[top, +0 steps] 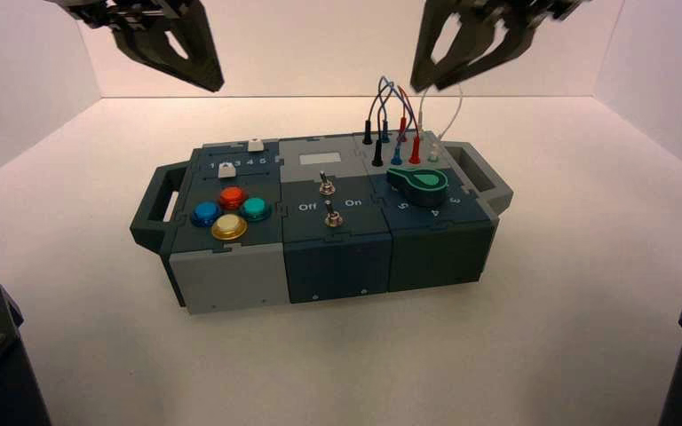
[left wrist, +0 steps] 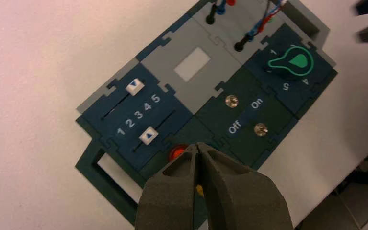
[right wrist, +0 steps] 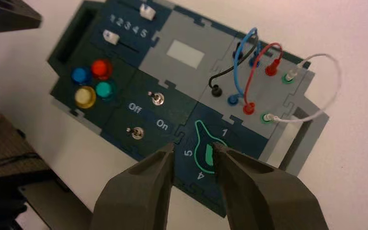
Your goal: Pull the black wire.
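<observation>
The black wire [right wrist: 228,72] is a thin dark lead arching between two black plugs [right wrist: 215,91] in the sockets at the box's [top: 337,257] far right corner; from above its plugs [top: 377,153] stand left of the blue and red ones. My right gripper [top: 435,82] hangs open above and in front of those sockets, with nothing between its fingers. In its own wrist view the right gripper [right wrist: 193,149] frames the green knob, well short of the wire. My left gripper [top: 206,82] is shut and empty, raised over the box's near left side, and the left gripper [left wrist: 199,146] looks down on the sliders.
A blue lead [right wrist: 237,72], a red lead [right wrist: 255,64] and a white lead [right wrist: 334,84] loop beside the black one. The green knob [top: 419,185], two toggle switches [top: 326,185], several coloured buttons [top: 229,213] and two sliders [left wrist: 135,86] fill the top. Handles [top: 484,173] jut from both ends.
</observation>
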{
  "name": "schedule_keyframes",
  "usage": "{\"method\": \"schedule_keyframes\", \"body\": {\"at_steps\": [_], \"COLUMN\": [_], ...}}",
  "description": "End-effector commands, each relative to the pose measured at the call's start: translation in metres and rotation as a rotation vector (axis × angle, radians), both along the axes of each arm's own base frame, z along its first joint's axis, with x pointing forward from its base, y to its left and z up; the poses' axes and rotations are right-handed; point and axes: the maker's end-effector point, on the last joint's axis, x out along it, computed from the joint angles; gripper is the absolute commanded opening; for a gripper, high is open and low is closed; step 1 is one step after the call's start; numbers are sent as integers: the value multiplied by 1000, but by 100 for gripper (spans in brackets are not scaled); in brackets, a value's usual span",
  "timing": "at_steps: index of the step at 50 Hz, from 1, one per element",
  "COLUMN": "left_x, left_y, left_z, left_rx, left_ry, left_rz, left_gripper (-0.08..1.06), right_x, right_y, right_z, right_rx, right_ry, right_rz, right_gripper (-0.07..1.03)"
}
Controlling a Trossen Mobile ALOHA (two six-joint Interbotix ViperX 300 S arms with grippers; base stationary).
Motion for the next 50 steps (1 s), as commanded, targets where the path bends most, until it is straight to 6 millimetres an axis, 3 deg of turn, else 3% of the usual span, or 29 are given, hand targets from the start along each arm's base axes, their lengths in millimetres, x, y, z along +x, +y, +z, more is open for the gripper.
{"method": "schedule_keyframes", "body": {"at_steps": [1, 16, 34, 50], "left_x": [3, -12, -21, -19], "left_y": [-14, -29, -22, -24], "left_z": [9, -2, 12, 4], "left_rx": [-16, -11, -51, -26], "left_ry": [-19, 27, -24, -2], "left_rz": [-36, -85, -88, -92], "left_gripper": [-3, -3, -3, -3], "right_x": [9, 23, 31, 40], "right_y": [11, 19, 25, 30], "right_z": [4, -7, -27, -38], "right_rx": [5, -5, -20, -34], "right_ry": [-15, -12, 17, 24], "right_rz": [14, 0, -21, -26], "right_gripper": [44, 44, 43, 43]}}
